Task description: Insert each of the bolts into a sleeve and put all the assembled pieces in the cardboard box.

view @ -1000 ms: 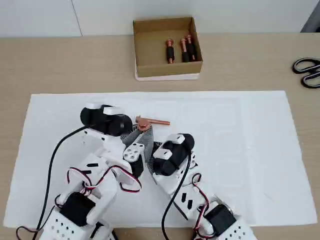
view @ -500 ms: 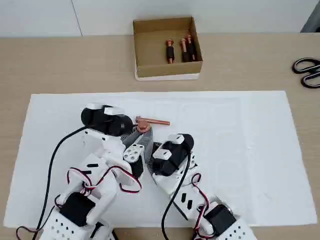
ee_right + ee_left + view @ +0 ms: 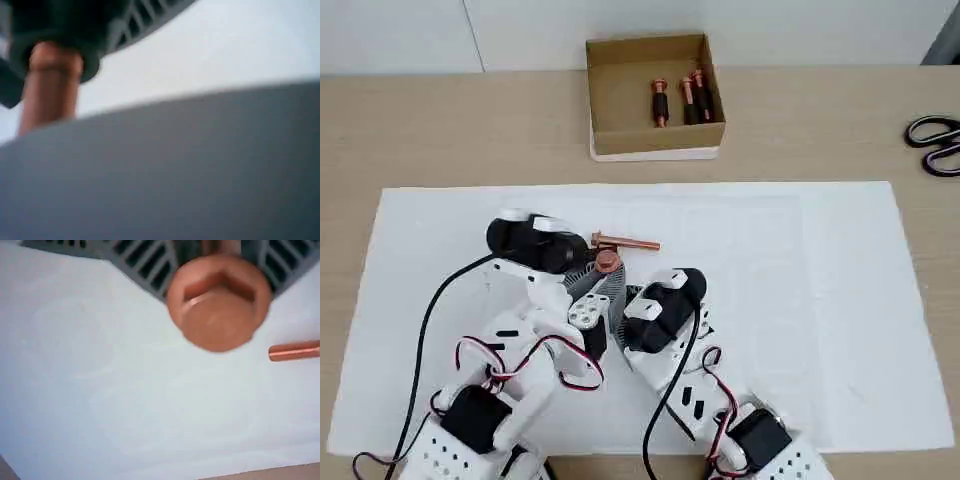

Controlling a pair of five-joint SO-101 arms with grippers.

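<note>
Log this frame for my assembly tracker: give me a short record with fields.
Box: three assembled pieces in the cardboard box
Held: left gripper shut on a bolt, over the white mat
Sleeve: what looks like a dark sleeve around that bolt's shaft, seen from the right wrist
Loose: second bolt lying bare on the mat
Aside: scissors near the table's edge

Legible markings: none. No text, label, number or sign can be read on any surface in the three views.
</note>
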